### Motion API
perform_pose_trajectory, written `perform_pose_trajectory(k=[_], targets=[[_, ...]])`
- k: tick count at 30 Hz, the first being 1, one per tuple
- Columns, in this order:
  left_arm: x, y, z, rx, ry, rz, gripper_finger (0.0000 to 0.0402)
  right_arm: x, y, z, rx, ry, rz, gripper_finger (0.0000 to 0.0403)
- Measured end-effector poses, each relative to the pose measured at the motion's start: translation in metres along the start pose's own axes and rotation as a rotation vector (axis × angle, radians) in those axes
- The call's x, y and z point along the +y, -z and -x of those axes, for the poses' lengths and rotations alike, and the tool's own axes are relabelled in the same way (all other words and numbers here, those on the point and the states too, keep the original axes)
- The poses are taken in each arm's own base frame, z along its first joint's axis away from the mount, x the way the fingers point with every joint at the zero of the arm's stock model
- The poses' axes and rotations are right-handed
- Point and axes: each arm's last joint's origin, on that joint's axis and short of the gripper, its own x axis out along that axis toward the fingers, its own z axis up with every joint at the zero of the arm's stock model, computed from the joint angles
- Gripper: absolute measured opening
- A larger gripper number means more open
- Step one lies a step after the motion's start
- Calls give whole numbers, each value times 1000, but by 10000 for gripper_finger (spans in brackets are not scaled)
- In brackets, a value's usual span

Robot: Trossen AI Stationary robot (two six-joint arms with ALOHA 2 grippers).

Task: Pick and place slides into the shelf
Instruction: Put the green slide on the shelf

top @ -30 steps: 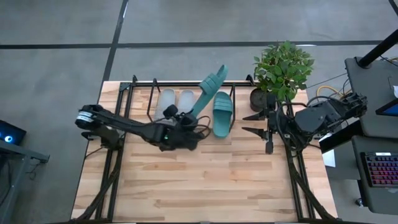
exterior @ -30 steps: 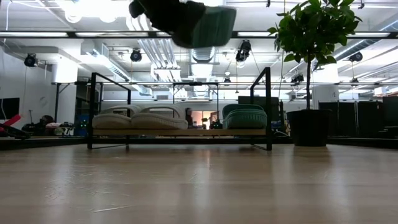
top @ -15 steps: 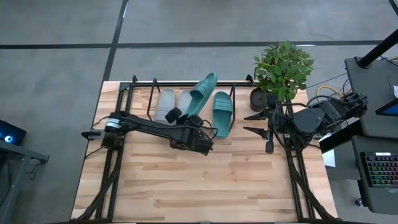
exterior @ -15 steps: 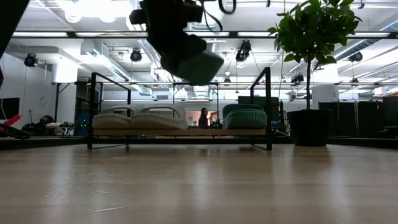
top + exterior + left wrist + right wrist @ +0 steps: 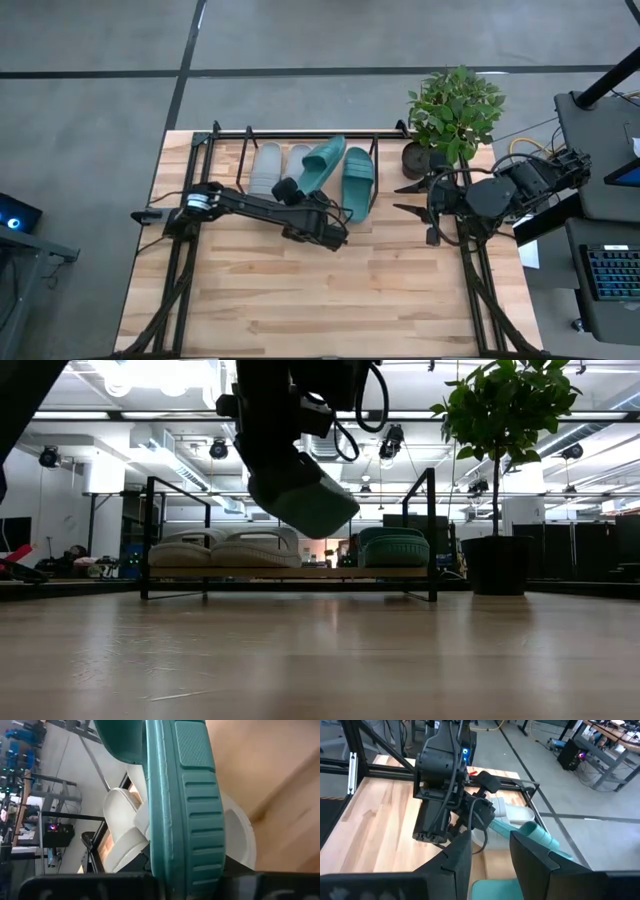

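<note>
My left gripper (image 5: 318,212) reaches from the table's left and is shut on a teal slide (image 5: 325,165), which slants over the shelf (image 5: 300,133) between the grey pair (image 5: 280,165) and the other teal slide (image 5: 358,180). In the low view the held slide (image 5: 305,500) hangs above the shelf (image 5: 290,572), where the grey slides (image 5: 220,550) and the teal slide (image 5: 393,548) rest sole-down on the wooden board. The left wrist view shows the held slide's ribbed sole (image 5: 192,805). My right gripper (image 5: 490,855) waits open at the table's right edge (image 5: 425,198). My left gripper pinches the teal slide by its near end (image 5: 187,870), the end away from the strap, with the fingers coming from the table's near left side. The slide is lifted clear of the table, turned partly on its edge. Its strap end (image 5: 333,152) points toward the shelf.
A potted plant (image 5: 452,110) stands at the far right corner beside the shelf; it is also tall in the low view (image 5: 500,460). The near half of the wood table (image 5: 330,300) is bare. Black arm frames run along both sides.
My left gripper came down, still shut on the teal slide. The slide, which stuck up high and past the shelf's far rail, now sits lower and flatter over the shelf between the grey pair and the other teal slide.
</note>
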Motion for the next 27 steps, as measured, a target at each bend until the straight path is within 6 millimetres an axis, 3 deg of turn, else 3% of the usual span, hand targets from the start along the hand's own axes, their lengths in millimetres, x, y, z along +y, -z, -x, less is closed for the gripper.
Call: perform_pose_trajectory(k=[5, 15, 23, 27], targets=[[-2, -1, -2, 43, 30, -11, 42, 0, 0, 0, 2, 0, 2, 122], [4, -14, -2, 89, 107, 141, 42, 0, 0, 0, 2, 0, 6, 111], [-2, -26, 3, 30, 204, 308, 42, 0, 2, -1, 12, 1, 13, 111], [-4, -25, 0, 3, 167, 341, 42, 0, 4, -1, 29, 2, 24, 110]])
